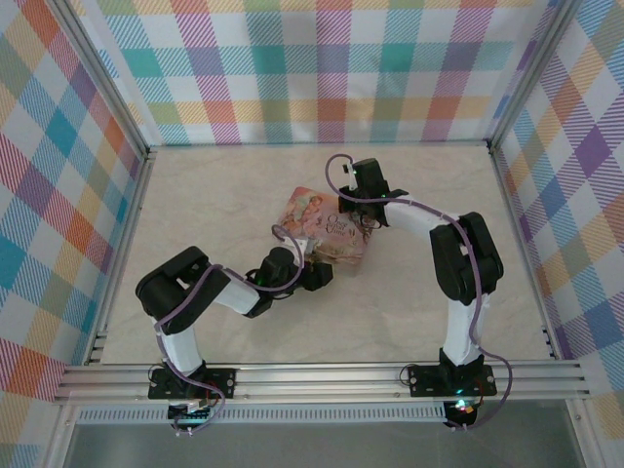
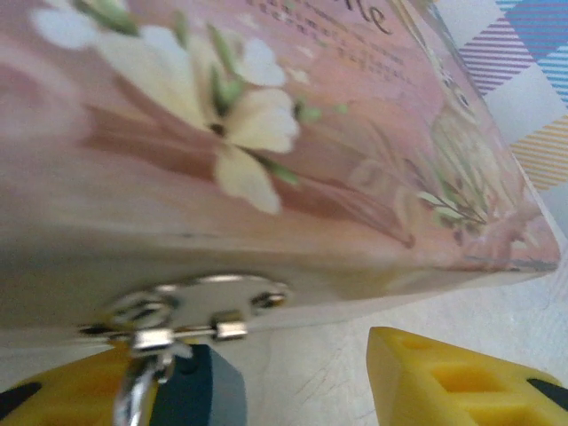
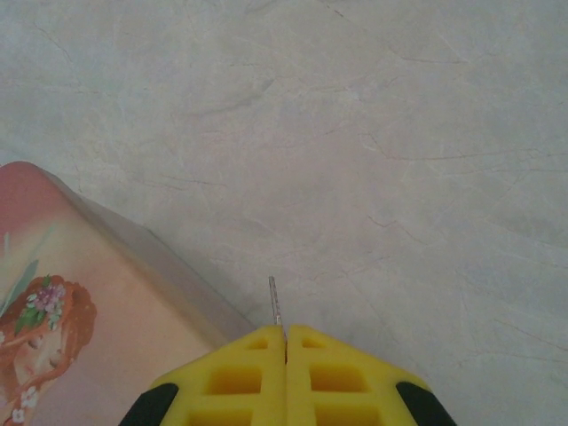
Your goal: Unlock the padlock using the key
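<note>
The thin silvery metal key (image 3: 276,302) is pinched between the pressed-together yellow tips of the right pincer (image 3: 285,335). Its shaft juts straight out in line with the fingers, over the pale counter (image 3: 399,133) beside the pink illustrated tin box (image 3: 80,355). The small dark bluish-grey padlock (image 2: 195,390) hangs from the tin's hasp (image 2: 200,302), between the left pincer's (image 2: 257,382) wide-spread fingers.

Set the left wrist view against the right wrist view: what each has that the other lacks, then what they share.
Left wrist: the padlock hanging from a hasp, between the fingers of the open left pincer. Right wrist: the key, its thin tip poking from the shut right pincer. Both: the pink tin and the pale table.
</note>
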